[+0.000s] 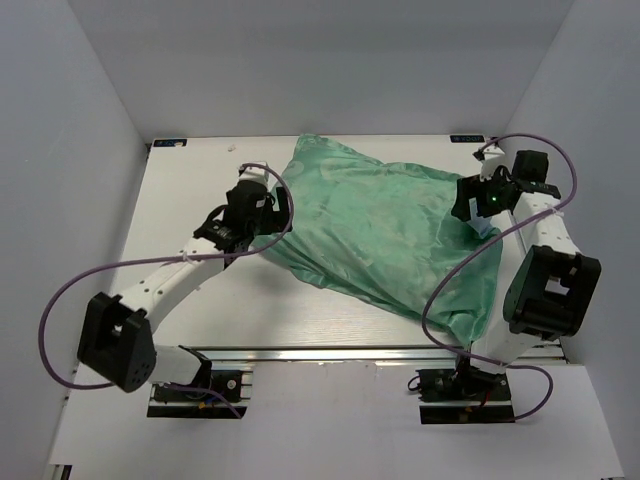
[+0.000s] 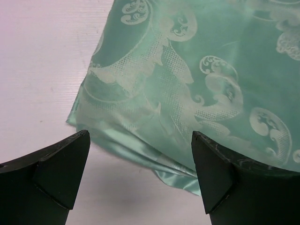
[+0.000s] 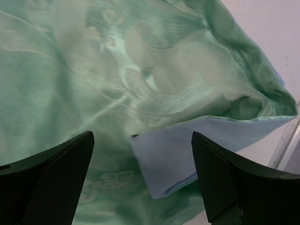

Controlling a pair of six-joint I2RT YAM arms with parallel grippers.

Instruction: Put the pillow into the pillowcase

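Observation:
The pillowcase [image 1: 380, 230] lies slantwise across the table, glossy mint-green side up, and looks flat. The pillow is hidden in every view. My left gripper [image 1: 270, 215] hovers open at the case's left edge. In the left wrist view its jaws [image 2: 140, 159] straddle a folded green hem [image 2: 178, 176] of the pillowcase [image 2: 187, 70], with bare table below. My right gripper [image 1: 472, 212] is open over the case's right end. Between its fingers [image 3: 140, 159] a light blue flap [image 3: 173, 154] of the pillowcase [image 3: 117, 70] is turned back, and nothing is gripped.
White walls close in the table on the left, right and back. An aluminium rail [image 1: 330, 352] runs along the near edge between the arm bases. Purple cables [image 1: 60, 300] loop off both arms. Bare tabletop [image 1: 190, 180] lies left of the case.

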